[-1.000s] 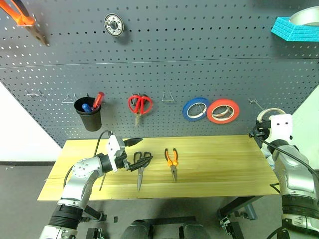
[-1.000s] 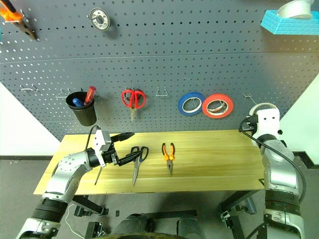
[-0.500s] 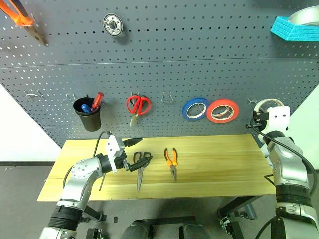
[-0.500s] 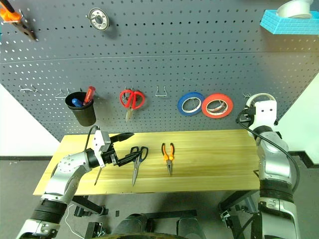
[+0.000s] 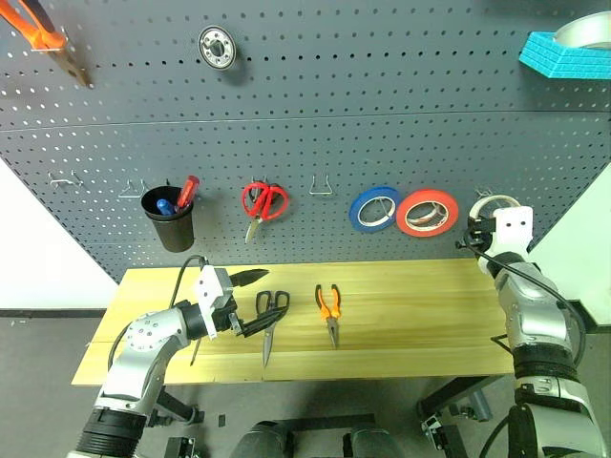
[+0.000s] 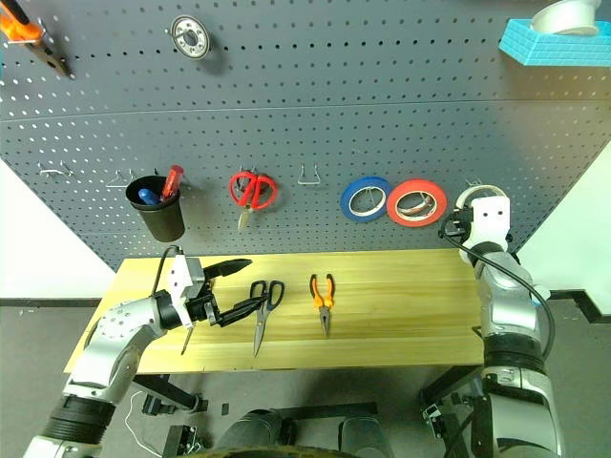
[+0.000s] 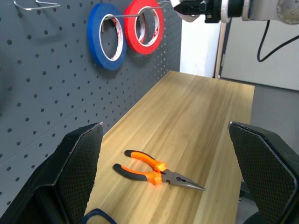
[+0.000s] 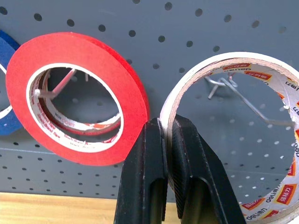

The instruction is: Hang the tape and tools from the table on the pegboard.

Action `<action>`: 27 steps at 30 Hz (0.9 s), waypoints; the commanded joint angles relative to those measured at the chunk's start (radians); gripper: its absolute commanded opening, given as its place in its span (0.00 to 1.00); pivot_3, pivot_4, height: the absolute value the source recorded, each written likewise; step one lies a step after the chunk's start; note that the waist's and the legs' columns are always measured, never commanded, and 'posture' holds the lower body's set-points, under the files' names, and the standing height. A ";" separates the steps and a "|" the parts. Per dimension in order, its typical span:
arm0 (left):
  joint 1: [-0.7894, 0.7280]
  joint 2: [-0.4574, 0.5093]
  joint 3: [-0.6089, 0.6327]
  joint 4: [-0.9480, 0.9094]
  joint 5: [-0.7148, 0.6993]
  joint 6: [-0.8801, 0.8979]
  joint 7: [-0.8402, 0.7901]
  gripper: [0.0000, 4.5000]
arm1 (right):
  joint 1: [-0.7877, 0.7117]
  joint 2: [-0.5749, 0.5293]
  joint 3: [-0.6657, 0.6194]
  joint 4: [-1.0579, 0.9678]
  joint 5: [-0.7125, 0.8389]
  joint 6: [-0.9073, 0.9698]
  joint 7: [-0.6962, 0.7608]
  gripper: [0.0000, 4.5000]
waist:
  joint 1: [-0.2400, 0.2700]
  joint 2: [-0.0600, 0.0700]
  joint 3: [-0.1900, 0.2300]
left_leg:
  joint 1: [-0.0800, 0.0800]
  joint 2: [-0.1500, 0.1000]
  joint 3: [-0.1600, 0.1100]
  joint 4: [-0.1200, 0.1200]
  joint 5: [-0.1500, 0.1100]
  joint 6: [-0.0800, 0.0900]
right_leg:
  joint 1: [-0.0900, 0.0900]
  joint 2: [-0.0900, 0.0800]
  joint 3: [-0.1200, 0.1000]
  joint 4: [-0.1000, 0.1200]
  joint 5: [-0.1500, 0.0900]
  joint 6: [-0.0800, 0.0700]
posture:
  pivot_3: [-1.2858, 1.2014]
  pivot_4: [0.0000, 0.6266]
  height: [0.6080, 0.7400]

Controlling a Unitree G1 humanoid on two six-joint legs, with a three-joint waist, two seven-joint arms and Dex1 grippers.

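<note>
My right gripper [image 5: 474, 232] is shut on the rim of the whitish tape [image 5: 494, 202] and holds it upright against the pegboard [image 5: 382, 114], beside the red roll. In the right wrist view the fingertips [image 8: 154, 128] pinch the tape [image 8: 233, 59], and a thin metal hook [image 8: 243, 100] shows through its open centre. On the table [image 5: 430, 305] lie black scissors [image 5: 268, 320] and orange pliers [image 5: 329, 310]. My left gripper [image 5: 256, 300] stands open just left of the scissors' handles, holding nothing.
On the pegboard hang a black cup of screwdrivers [image 5: 170, 218], red scissors [image 5: 264, 202], a blue roll [image 5: 375, 209] and a red roll [image 5: 427, 212]. A bare hook [image 5: 322, 186] sits between the scissors and the rolls. A turquoise tray [image 5: 568, 52] is mounted at the top right.
My right gripper has carried the tape to the left, closer to the pegboard and its hook. The left gripper has stayed open near the scissors.
</note>
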 commanded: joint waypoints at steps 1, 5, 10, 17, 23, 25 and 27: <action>0.003 0.011 0.023 -0.046 -0.017 0.005 0.008 1.00 | -0.053 0.000 0.005 0.037 -0.005 -0.048 -0.004 0.02 | 0.001 0.000 0.000 | 0.000 0.000 0.000 0.000 0.000 0.000 | 0.000 0.000 0.000 0.000 0.000 0.000 | 0.52 0.00 0.82; 0.006 0.015 0.028 -0.056 -0.018 0.013 0.009 1.00 | -0.098 -0.001 0.014 0.135 -0.015 -0.090 -0.011 0.02 | 0.002 0.000 0.000 | 0.000 0.000 0.000 0.000 0.000 0.000 | 0.000 0.000 0.000 0.000 0.000 0.000 | 0.52 0.00 0.82; 0.012 0.015 0.032 -0.072 -0.017 0.023 0.011 1.00 | -0.128 0.001 0.020 0.217 -0.023 -0.134 -0.020 0.02 | 0.002 0.000 0.000 | 0.000 0.000 0.000 0.000 0.000 0.000 | 0.000 0.000 0.000 0.000 0.000 0.000 | 0.53 0.01 0.82; 0.017 0.022 0.038 -0.083 -0.021 0.030 0.014 1.00 | -0.158 -0.001 0.031 0.311 -0.032 -0.186 -0.035 0.02 | 0.002 0.000 0.000 | 0.000 0.000 0.000 0.000 0.000 0.000 | 0.000 0.000 0.000 0.000 0.000 0.000 | 0.53 0.01 0.82; 0.015 0.024 0.036 -0.085 -0.021 0.032 0.016 1.00 | -0.207 -0.005 0.031 0.411 -0.045 -0.228 -0.059 0.02 | 0.002 0.000 0.000 | 0.000 0.000 0.000 0.000 0.000 0.000 | 0.000 0.000 0.000 0.000 0.000 0.000 | 0.53 0.01 0.82; 0.012 0.023 0.036 -0.084 -0.020 0.032 0.017 1.00 | -0.220 -0.007 0.032 0.436 -0.048 -0.235 -0.066 0.02 | 0.002 0.000 0.000 | 0.000 0.000 0.000 0.000 0.000 0.000 | 0.000 0.000 0.000 0.000 0.000 0.000 | 0.53 0.01 0.82; 0.010 0.022 0.035 -0.083 -0.018 0.033 0.018 1.00 | -0.229 -0.008 0.033 0.455 -0.049 -0.243 -0.068 0.14 | 0.002 0.000 0.000 | 0.000 0.000 0.000 0.000 0.000 0.000 | 0.000 0.000 0.000 0.000 0.000 0.000 | 0.53 0.01 0.82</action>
